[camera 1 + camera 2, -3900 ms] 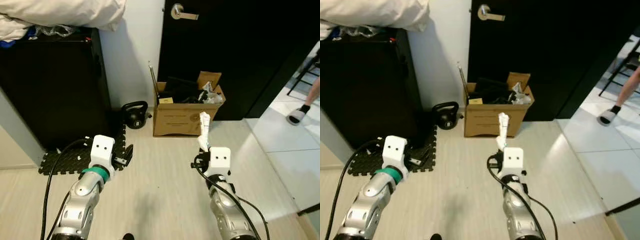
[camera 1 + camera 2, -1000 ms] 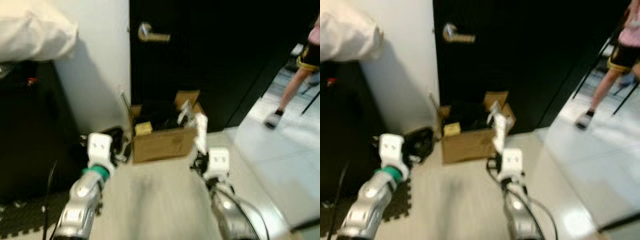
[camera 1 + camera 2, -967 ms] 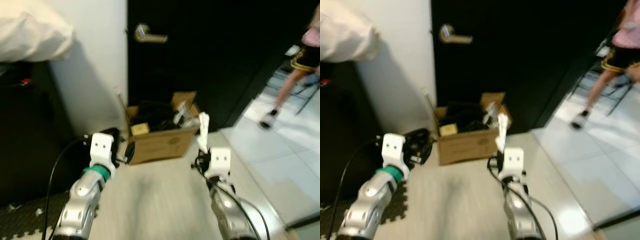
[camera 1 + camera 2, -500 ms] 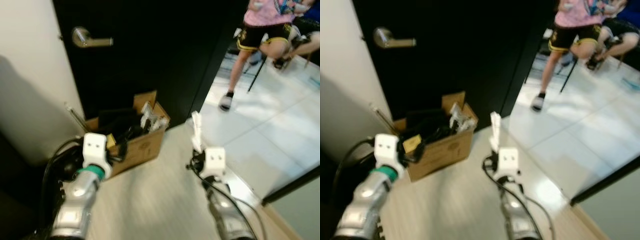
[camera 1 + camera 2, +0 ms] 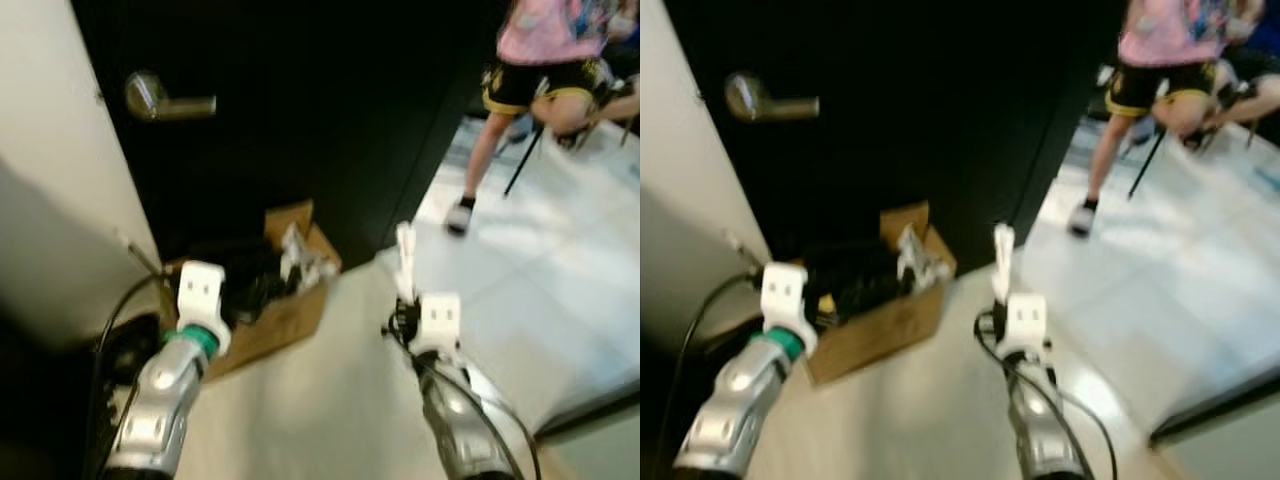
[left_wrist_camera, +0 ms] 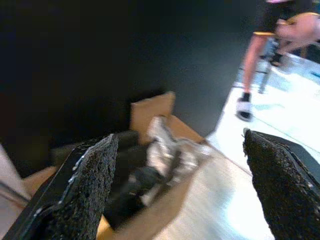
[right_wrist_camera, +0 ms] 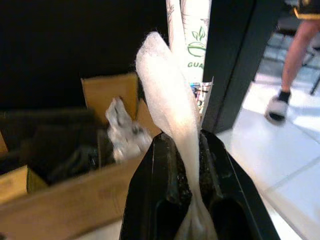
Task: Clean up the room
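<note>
Turning has swung the camera toward the doorway. Right gripper (image 7: 184, 187) pinches a white wrapper (image 7: 170, 95); left gripper (image 6: 175, 190) is spread, empty. Next: reach the cardboard box (image 5: 270, 315) and drop it in.

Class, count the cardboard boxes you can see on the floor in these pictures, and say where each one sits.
1. The open cardboard box sits on the floor against the black door, below the lever handle. Others may be hidden outside the frame.
</note>
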